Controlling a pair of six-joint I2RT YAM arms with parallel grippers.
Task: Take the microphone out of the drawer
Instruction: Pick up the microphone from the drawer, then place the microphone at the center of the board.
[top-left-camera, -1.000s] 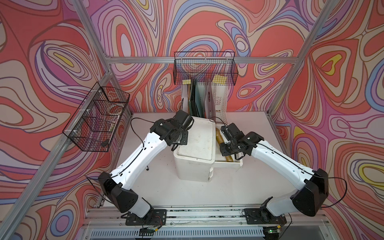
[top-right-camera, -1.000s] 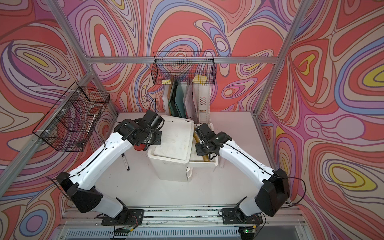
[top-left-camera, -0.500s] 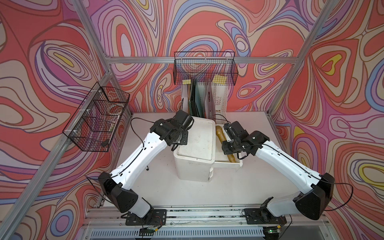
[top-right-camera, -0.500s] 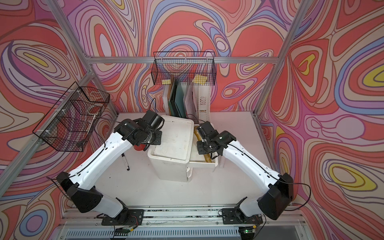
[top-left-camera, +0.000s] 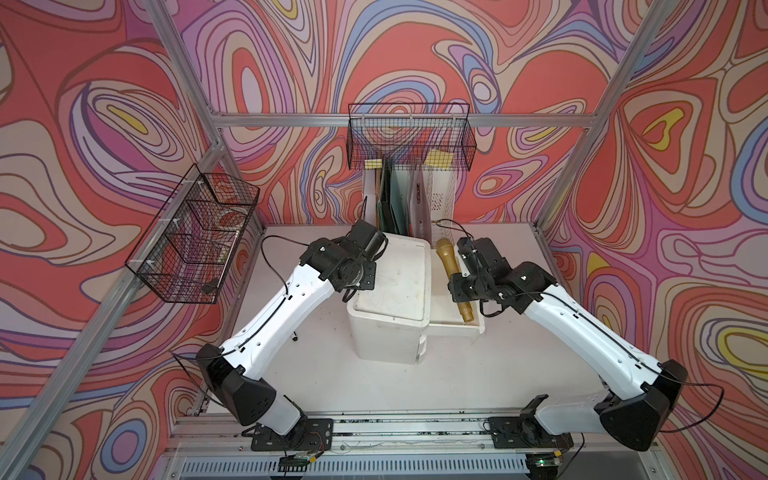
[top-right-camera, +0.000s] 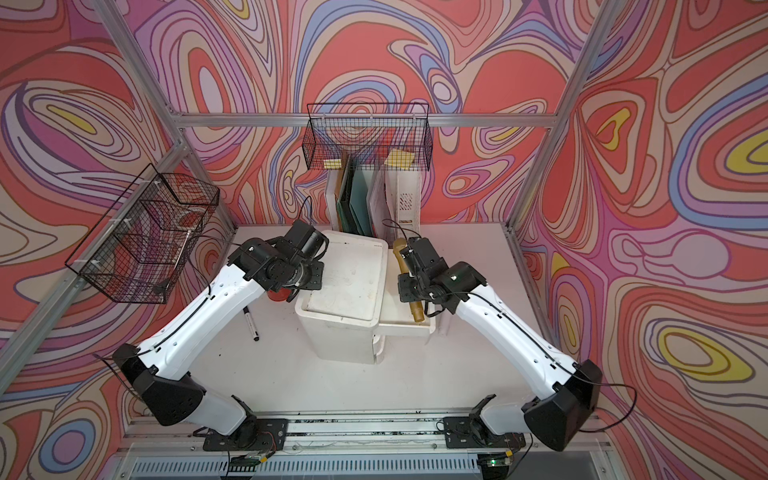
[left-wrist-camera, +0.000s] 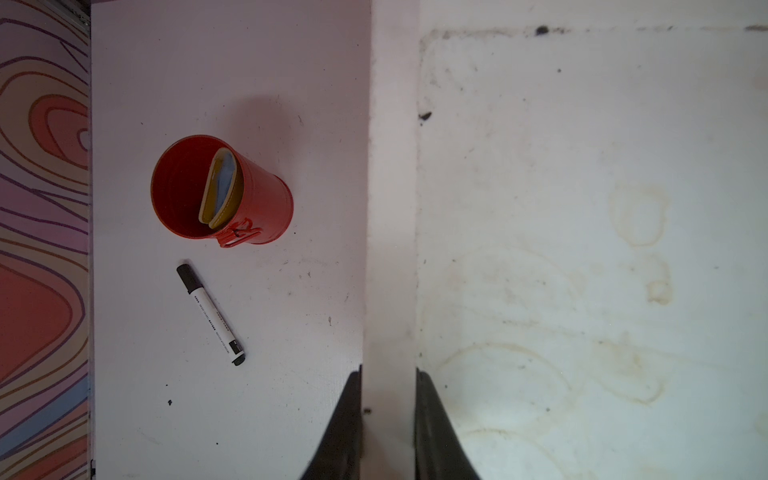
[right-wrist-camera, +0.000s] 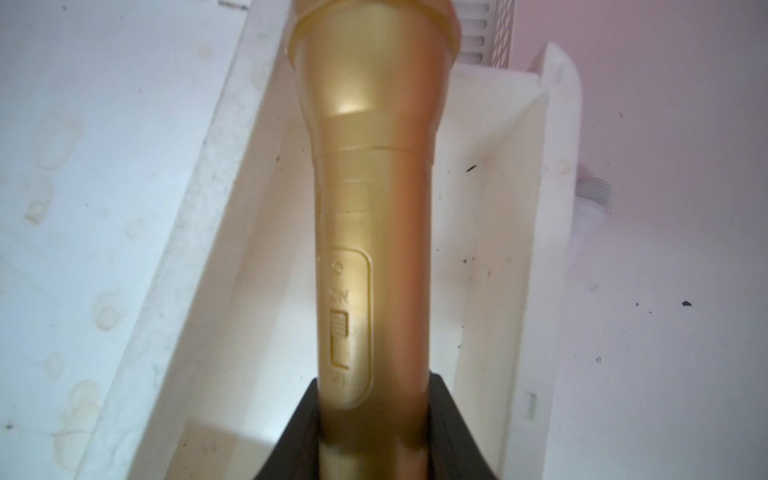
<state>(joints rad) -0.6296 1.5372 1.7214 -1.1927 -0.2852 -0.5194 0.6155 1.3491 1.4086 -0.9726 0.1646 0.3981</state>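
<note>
Where the drawer (top-left-camera: 453, 329) stands open on the right arm's side of the cabinet (top-left-camera: 395, 286), the gold microphone (top-left-camera: 449, 262) is held above it by the right pincer (right-wrist-camera: 374, 395). The jaws are closed on the handle, at the end of the switch plate. The microphone is seen lengthwise over the drawer, with its head toward the back wall and its tail near the drawer's front. Whether the tail touches the drawer cannot be told. In the right wrist view the drawer's bare floor is seen beneath the handle.

The left pincer (left-wrist-camera: 388, 374) is closed on the raised rim of the cabinet's top, with one finger set outside the rim and one on the top.

On the surface (top-left-camera: 374, 390) beside the cabinet, on the left arm's side, a red cup (left-wrist-camera: 220, 191) is stood upright with a folded yellow item inside. A marker (left-wrist-camera: 210, 313) is laid near the cup but apart from it.

Behind the cabinet, file holders (top-left-camera: 409, 195) are ranged against the back wall under a wire basket (top-left-camera: 409, 141). A second basket (top-left-camera: 191, 241) is hung on the left wall.
</note>
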